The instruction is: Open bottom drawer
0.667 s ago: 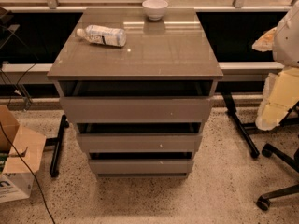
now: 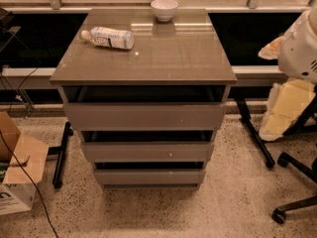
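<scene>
- Camera view, looking down at the front of a taupe-grey desk (image 2: pixel 148 58) with three handleless drawers, set on a speckled floor (image 2: pixel 148 212).
- Bottom drawer (image 2: pixel 148 176): lowest of the three fronts, at floor level under the middle drawer (image 2: pixel 147 151). A narrow dark gap is seen above its flat front. None of its inside is shown, so it appears to be shut or nearly so.
- Top drawer (image 2: pixel 144 116): the tallest front, directly below the desk's glossy surface, with a dark band above it.
- Plastic bottle (image 2: pixel 108 37): laid on its side on the rear left of the desk, its cap pointing left.
- White bowl (image 2: pixel 164 9): stood upright at the rear edge of the desk, near the middle and well apart from the bottle.
- White rounded housing (image 2: pixel 301 46): cut off by the right edge and possibly part of the arm. It is well apart from the drawers.
- Gripper: partly seen at the right edge, fully open and holding nothing.
- Cardboard box (image 2: pixel 20 172): on the floor at the left, with a black cable (image 2: pixel 22 175) crossing it.
- Chair base (image 2: pixel 292 202): castors shown at the lower right.
</scene>
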Robot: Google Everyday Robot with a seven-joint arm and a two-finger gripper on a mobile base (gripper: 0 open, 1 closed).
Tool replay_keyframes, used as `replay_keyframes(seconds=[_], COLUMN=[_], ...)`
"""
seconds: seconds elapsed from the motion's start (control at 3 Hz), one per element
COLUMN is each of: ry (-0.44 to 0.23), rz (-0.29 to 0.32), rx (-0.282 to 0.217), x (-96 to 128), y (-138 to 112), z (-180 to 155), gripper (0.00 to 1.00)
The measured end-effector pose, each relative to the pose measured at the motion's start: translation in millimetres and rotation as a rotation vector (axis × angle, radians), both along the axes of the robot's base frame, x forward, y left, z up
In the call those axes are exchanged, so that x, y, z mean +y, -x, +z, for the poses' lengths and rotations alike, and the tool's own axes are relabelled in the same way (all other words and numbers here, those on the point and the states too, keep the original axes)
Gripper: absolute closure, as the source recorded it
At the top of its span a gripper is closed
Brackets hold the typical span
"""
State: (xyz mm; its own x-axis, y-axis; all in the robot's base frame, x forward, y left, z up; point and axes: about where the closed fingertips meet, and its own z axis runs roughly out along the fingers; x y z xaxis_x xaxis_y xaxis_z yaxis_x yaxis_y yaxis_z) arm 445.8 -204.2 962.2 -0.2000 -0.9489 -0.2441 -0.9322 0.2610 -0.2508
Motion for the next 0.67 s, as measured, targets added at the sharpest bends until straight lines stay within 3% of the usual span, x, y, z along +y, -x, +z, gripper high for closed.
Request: replay_keyframes(seconds=[0.67], ry=[-0.202], rz=[0.046], rx=[0.029], x=[42.5], y=[-34.1], z=[-68.3], gripper=[0.0])
